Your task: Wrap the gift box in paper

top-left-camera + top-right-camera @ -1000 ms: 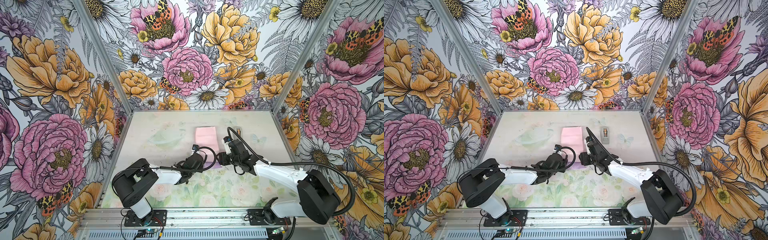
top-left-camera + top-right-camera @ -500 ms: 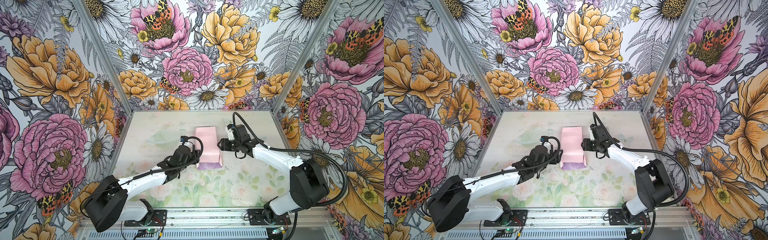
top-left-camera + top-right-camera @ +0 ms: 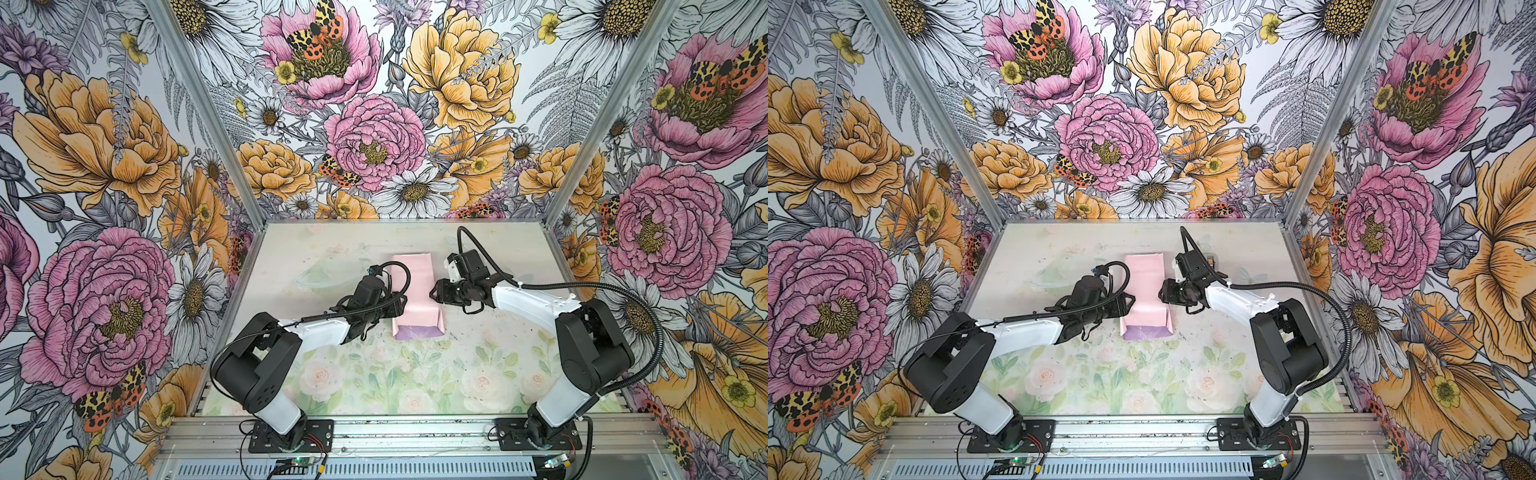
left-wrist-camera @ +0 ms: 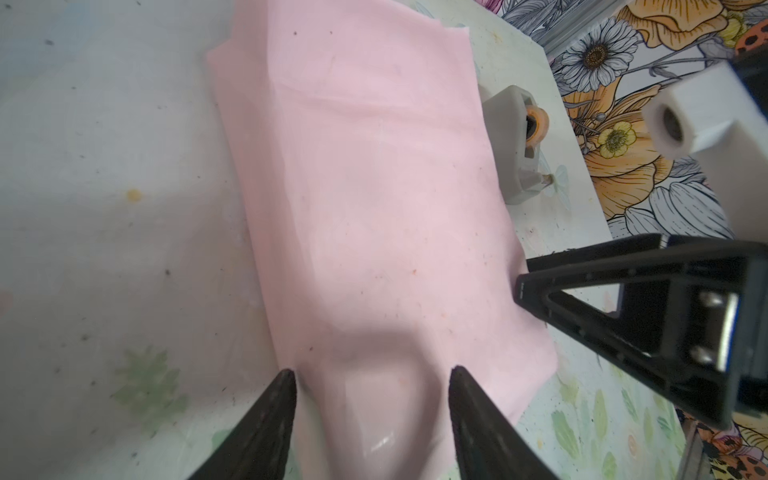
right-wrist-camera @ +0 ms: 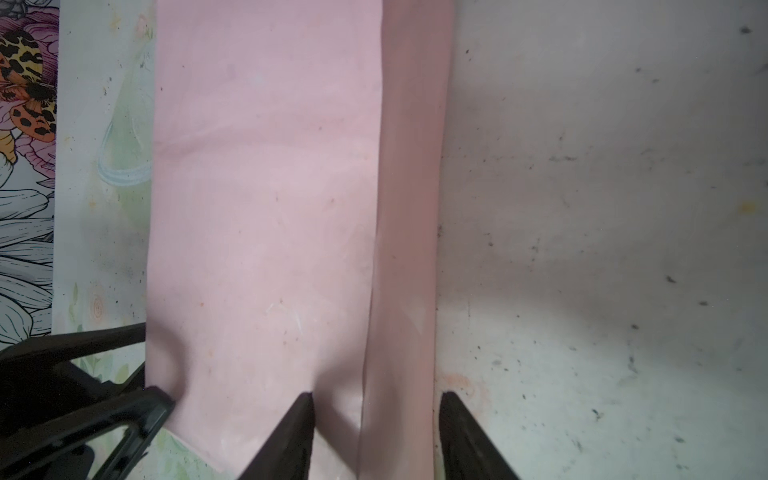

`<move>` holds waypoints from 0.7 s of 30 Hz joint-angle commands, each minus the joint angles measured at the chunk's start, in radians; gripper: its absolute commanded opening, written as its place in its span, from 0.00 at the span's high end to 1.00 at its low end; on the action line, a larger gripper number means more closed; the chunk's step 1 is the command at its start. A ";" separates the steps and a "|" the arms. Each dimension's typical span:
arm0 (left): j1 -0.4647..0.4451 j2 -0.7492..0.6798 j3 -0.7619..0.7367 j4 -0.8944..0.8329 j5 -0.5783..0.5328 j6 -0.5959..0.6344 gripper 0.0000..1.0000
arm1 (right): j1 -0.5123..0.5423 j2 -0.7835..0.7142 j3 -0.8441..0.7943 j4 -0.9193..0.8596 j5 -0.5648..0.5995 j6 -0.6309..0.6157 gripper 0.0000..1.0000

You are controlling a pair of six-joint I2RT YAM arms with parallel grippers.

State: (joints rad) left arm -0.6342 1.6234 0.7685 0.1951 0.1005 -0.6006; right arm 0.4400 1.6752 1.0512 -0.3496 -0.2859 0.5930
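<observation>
Side-fold step: the creased pale-pink, lilac-backed paper sheet [image 3: 415,286] lies between left jaws and right jaws, both apart astride its edges; gift box hidden, probably beneath. Next: pinch one flap, fold across.

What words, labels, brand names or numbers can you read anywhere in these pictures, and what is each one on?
No text can be read.
The paper: plain pink, lilac at the near end, no print.
The tape dispenser: plain grey, no label showing.
The small circuit boards on the front rail: any markings are too small to read.
The walls: flowers and moths only, no lettering.
</observation>
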 commanded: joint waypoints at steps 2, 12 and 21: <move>0.005 0.048 0.062 0.057 0.059 0.016 0.41 | 0.023 -0.036 -0.037 0.063 -0.008 0.046 0.49; 0.019 -0.052 0.056 -0.031 -0.023 0.142 0.35 | 0.020 -0.250 -0.133 0.057 0.111 -0.027 0.40; -0.005 -0.181 0.114 -0.249 0.165 0.913 0.23 | 0.026 -0.467 -0.374 0.107 0.119 -0.145 0.43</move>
State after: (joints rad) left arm -0.6258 1.4364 0.8337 0.0902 0.1684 -0.0814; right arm 0.4595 1.2396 0.7296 -0.2855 -0.1764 0.5003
